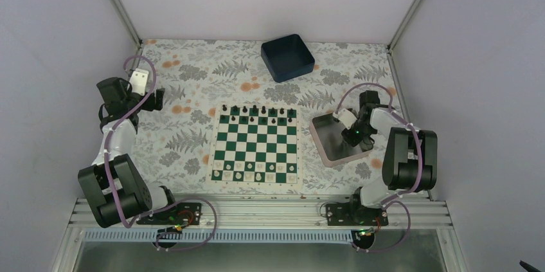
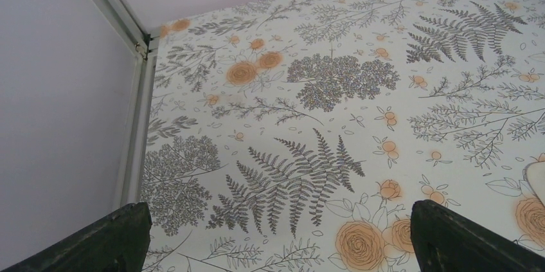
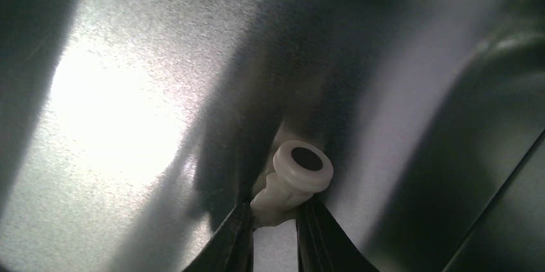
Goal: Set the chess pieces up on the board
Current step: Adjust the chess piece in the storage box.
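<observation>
Fingers (image 3: 234,240) of the R gripper (image 3: 275,220) are clenched on a white piece (image 3: 294,175). They pinch its narrow upper part, w/ the round base and dark felt disc tipped up toward the wrist cam. The piece sits over the floor of the silver tray (image 1: 331,150), just right of the board (image 1: 257,143); can't tell if it's touching the metal or just off it. The L gripper (image 2: 277,211) hangs released over the patterned tablecloth (image 2: 321,79), well left of the board, nothing btwn its fingers.

Other white pcs (image 1: 257,172) line the near edge of the board and black pcs (image 1: 257,114) the far edge. They're too small in the top view to tell which near square is vacant.

Step in hand looks like pick-and-carry from the tray. To do it well:
- Lift straight up first so the base clears the tray wall before moving left.
- The grip is high on the piece, so it may swing or slip. Go slow, no jerks.
- Turn the wrist so the base faces down before descent.
- Come in from above, not sideways, to avoid knocking neighbours.
- Set the base flat, centred in one square, then release and pull straight up.
</observation>
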`<control>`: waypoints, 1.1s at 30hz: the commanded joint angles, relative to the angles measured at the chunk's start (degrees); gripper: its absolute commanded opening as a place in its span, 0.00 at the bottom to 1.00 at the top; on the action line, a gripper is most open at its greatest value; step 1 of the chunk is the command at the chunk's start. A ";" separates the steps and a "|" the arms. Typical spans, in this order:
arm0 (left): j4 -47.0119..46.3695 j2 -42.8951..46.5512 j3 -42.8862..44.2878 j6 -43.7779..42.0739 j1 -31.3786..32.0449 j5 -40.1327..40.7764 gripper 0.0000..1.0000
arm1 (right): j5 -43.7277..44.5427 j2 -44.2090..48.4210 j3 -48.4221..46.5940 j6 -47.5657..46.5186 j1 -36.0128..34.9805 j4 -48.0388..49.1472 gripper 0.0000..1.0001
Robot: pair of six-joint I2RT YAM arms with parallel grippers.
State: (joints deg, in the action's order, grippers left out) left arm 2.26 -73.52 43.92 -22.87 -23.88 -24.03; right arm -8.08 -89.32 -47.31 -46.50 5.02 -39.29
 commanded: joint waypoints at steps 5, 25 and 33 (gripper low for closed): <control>-0.68 -0.06 -0.55 0.11 -0.20 -0.75 1.00 | 0.61 0.90 -0.31 -1.66 0.09 0.04 0.05; -0.51 0.68 -0.48 0.20 -0.20 -2.03 1.00 | 32.74 7.69 -8.25 -4.18 -18.33 -20.65 0.08; -0.68 0.85 -0.77 0.11 -0.29 -2.29 1.00 | 44.89 1.32 -12.98 -8.64 -22.45 -22.56 0.10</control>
State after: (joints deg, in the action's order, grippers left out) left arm 2.26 -73.58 43.86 -22.90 -23.90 -24.67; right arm 27.73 -84.51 -59.11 -51.86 -15.49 -59.64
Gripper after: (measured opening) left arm 0.999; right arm 0.150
